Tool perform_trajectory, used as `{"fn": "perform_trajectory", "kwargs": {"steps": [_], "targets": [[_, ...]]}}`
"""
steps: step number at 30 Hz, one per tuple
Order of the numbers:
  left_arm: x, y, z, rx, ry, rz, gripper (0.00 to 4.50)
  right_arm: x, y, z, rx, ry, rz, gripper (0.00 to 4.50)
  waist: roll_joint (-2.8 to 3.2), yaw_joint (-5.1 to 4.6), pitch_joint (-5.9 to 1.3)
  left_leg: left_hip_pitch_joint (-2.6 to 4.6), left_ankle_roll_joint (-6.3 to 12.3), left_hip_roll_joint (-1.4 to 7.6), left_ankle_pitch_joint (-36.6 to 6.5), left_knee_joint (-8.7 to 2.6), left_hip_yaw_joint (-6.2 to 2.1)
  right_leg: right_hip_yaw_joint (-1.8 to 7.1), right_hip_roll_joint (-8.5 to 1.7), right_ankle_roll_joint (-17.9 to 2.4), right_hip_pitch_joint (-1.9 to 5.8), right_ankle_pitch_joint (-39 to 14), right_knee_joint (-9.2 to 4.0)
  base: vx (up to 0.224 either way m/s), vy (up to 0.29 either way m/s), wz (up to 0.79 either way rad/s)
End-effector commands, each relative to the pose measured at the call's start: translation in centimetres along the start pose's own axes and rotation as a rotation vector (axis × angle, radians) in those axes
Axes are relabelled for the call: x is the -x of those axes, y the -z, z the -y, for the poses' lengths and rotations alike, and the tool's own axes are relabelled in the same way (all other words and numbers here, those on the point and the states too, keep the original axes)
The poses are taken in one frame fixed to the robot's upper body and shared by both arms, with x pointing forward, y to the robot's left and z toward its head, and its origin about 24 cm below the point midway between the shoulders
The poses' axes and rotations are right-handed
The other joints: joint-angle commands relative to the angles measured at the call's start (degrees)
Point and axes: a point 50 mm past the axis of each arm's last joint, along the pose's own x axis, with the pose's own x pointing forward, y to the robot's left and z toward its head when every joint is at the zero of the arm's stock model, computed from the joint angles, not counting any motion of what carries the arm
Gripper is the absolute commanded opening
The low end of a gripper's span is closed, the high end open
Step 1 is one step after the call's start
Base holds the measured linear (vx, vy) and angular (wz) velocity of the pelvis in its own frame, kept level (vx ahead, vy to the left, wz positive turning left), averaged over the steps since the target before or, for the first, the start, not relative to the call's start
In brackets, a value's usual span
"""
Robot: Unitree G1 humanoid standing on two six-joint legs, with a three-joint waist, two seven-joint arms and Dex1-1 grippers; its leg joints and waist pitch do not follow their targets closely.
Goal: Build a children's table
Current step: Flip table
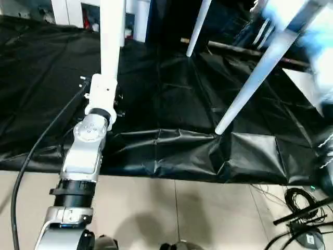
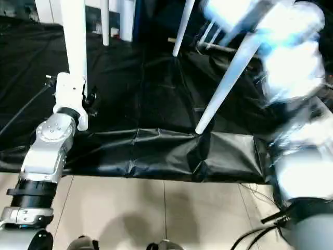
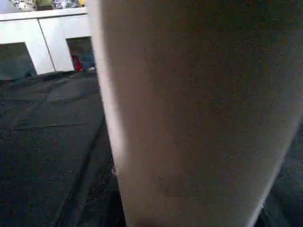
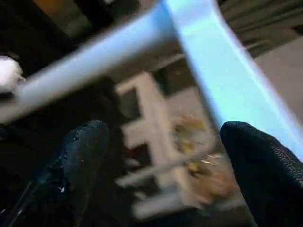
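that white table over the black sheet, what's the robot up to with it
The robot is putting together a white children's table that stands legs-down on a black sheet spread over a work table. Its left gripper is shut around one upright white leg near the left side. The right gripper is up by the table's top edge with its fingers spread wide and nothing between them. Three more legs reach the sheet, one slanting in the foreground and two farther back.

Looks like an indoor lab or test room: black sheet (image 1: 171, 125) spread over a work table above pale tiled floor (image 1: 171, 213), loose cables (image 1: 302, 208) near right, white cabinet (image 3: 42, 38) with cluttered open shelves at far wall.
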Motion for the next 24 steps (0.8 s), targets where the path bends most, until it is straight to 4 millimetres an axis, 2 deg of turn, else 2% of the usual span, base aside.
{"fn": "perform_trajectory", "kwargs": {"steps": [1,2,4,5,6,7,8,9,10,11,12,13,14,15,16,17,18,19,21,23,24], "targets": [[-0.2,-0.3,-0.5,-0.047,-0.035,0.008,1.32,0.4,-1.2,0.1,-0.029,0.027,0.049,4.18,2.41,0.22,-4.09,2.78,-2.17,2.61,-16.4,-5.23,-1.02,2.47,-3.31,-9.13,1.77,-10.25,-3.98,0.0,0.0,0.0],[-0.1,-0.2,-0.6,-0.042,-0.01,0.006,1.32,0.3,-0.9,-1.3,-0.08,0.023,0.052,4.18,2.54,0.3,-4.13,2.69,-2.78,2.62,-16.24,-5.44,-1.25,2.46,-3.35,-8.6,2.06,-9.85,-3.83,0.0,0.0,0.0],[0.1,0.2,-0.7,-0.023,0.037,0.006,1.88,0.4,-0.4,-3.7,-0.167,0.022,0.046,4.18,2.61,0.16,-4.09,2.73,-3.5,2.63,-16.99,-5.72,-1.33,2.45,-3.39,-8.1,1.97,-10.02,-3.84,0.0,0.0,0.0],[0.3,0.4,-0.7,-0.011,0.067,0.004,2.02,0.6,0.1,-5.4,-0.247,0.059,0.041,4.18,3.61,0.42,-4.13,2.96,-4.15,2.64,-17.57,-5.85,-1.48,2.44,-3.45,-7.98,2.01,-10.14,-3.82,0.0,0.0,0.0],[0.6,0.7,-0.9,0.0,0.087,0.002,2.04,1.0,0.5,-7.0,-0.339,0.107,0.036,4.18,3.97,0.34,-4.12,2.98,-4.91,2.53,-17.86,-6.13,-1.5,2.55,-3.4,-8.06,2.09,-9.2,-3.94,0.0,0.0,0.0],[0.8,0.9,-0.9,0.004,0.098,-0.002,2.04,1.2,0.9,-8.1,-0.403,0.148,0.031,4.18,3.81,0.21,-4.17,2.99,-5.2,2.58,-18.22,-6.15,-1.48,2.52,-3.29,-8.05,2.1,-8.95,-4.02,0.0,0.0,0.0],[0.8,0.9,-1.0,0.004,0.101,-0.003,2.22,1.3,1.0,-8.3,-0.415,0.157,0.03,4.18,3.81,0.21,-4.17,2.99,-5.2,2.58,-18.22,-6.15,-1.48,2.52,-3.29,-8.05,2.1,-8.95,-4.02,0.0,0.0,0.0],[1.3,1.5,-1.2,0.006,0.105,-0.006,2.36,2.1,2.0,-10.9,-0.523,0.222,-0.003,4.18,3.38,0.21,-4.43,2.74,-4.95,2.42,-17.33,-6.05,-1.33,2.59,-3.4,-8.54,2.39,-7.78,-3.88,0.0,0.0,0.0],[1.6,1.8,-1.4,0.013,0.107,-0.006,2.44,2.7,2.5,-12.2,-0.578,0.253,-0.021,4.18,3.38,0.45,-4.31,2.72,-4.15,2.33,-16.18,-5.95,-1.04,2.76,-3.5,-8.88,2.26,-7.41,-3.89,0.0,0.0,0.0],[1.7,1.8,-1.4,0.015,0.107,-0.005,2.44,2.8,2.7,-12.6,-0.594,0.262,-0.026,4.18,3.49,0.53,-4.14,2.73,-3.8,2.37,-16.62,-6.1,-0.94,2.84,-3.62,-8.72,2.25,-8.46,-4.21,0.0,0.0,0.0],[1.8,1.9,-1.4,0.017,0.107,-0.005,2.48,3.0,2.8,-13.0,-0.608,0.27,-0.031,4.18,4.5,0.52,-4.08,2.98,-3.99,2.43,-18.7,-6.31,-1.02,2.83,-3.52,-8.64,2.07,-10.66,-4.59,0.0,0.0,0.0],[2.1,2.3,-1.5,0.031,0.105,-0.005,2.65,3.7,3.4,-14.3,-0.655,0.298,-0.061,4.18,4.2,0.53,-4.02,2.85,-4.04,2.35,-19.45,-6.25,-1.06,2.83,-3.59,-8.35,2.31,-12.3,-4.65,0.0,0.0,0.0],[2.5,2.6,-1.6,0.049,0.106,-0.002,2.76,4.4,3.9,-15.4,-0.688,0.324,-0.097,4.18,5.49,0.84,-3.95,3.03,-4.18,2.33,-19.7,-6.31,-1.16,2.91,-3.74,-8.5,2.15,-12.49,-4.59,0.0,0.0,0.0],[3.4,3.1,-1.5,0.098,0.113,0.012,2.82,5.8,4.9,-17.2,-0.747,0.385,-0.177,4.18,5.49,0.54,-3.42,2.86,-4.09,2.3,-22.28,-6.62,-1.17,2.88,-3.6,-8.0,2.0,-15.63,-5.16,0.0,0.0,0.0],[3.4,3.1,-1.5,0.098,0.113,0.012,2.87,5.8,4.9,-17.2,-0.747,0.385,-0.177,4.18,5.19,0.6,-3.58,2.96,-4.12,2.39,-22.91,-6.63,-1.17,2.9,-3.73,-7.79,2.17,-16.79,-5.46,0.0,0.0,0.0],[3.7,3.1,-1.4,0.114,0.118,0.019,2.87,6.2,5.1,-17.6,-0.771,0.404,-0.199,4.18,5.08,0.53,-3.38,3.21,-4.07,2.33,-25.17,-6.65,-1.21,2.8,-3.6,-7.47,1.85,-19.91,-5.81,0.0,0.0,0.0],[4.3,3.3,-1.4,0.115,0.102,0.042,3.03,7.1,5.6,-18.4,-0.799,0.451,-0.252,4.18,5.42,0.51,-3.55,3.15,-3.99,2.36,-25.29,-6.65,-1.31,2.91,-3.62,-7.28,2.0,-20.27,-5.89,0.0,0.0,0.0],[4.7,3.4,-1.4,0.111,0.097,0.057,3.13,7.6,5.8,-18.8,-0.819,0.482,-0.285,4.18,5.77,0.47,-3.28,2.99,-3.81,2.4,-25.45,-6.84,-1.38,2.93,-3.6,-7.14,1.95,-20.77,-6.12,0.0,0.0,0.0],[6.0,3.6,-1.2,0.111,0.06,0.118,3.26,9.2,6.4,-19.9,-0.869,0.597,-0.397,4.18,6.01,0.42,-3.27,3.07,-3.73,2.33,-26.21,-6.87,-1.43,2.88,-3.51,-6.66,1.83,-21.99,-6.12,0.0,0.0,0.0],[6.9,4.4,-1.0,0.153,0.01,0.071,3.26,10.3,6.8,-20.7,-0.903,0.644,-0.495,4.18,5.94,0.18,-3.11,2.82,-4.06,2.47,-26.38,-7.04,-1.46,2.85,-3.4,-6.02,2.04,-22.46,-6.08,0.0,0.0,0.0],[7.6,4.7,-1.0,0.169,-0.045,0.065,3.26,10.9,6.8,-21.0,-0.922,0.67,-0.525,4.18,6.12,0.08,-2.93,3.12,-4.05,2.33,-27.97,-6.88,-1.36,2.82,-3.29,-5.36,1.62,-24.62,-6.37,0.0,0.0,0.0]]}}
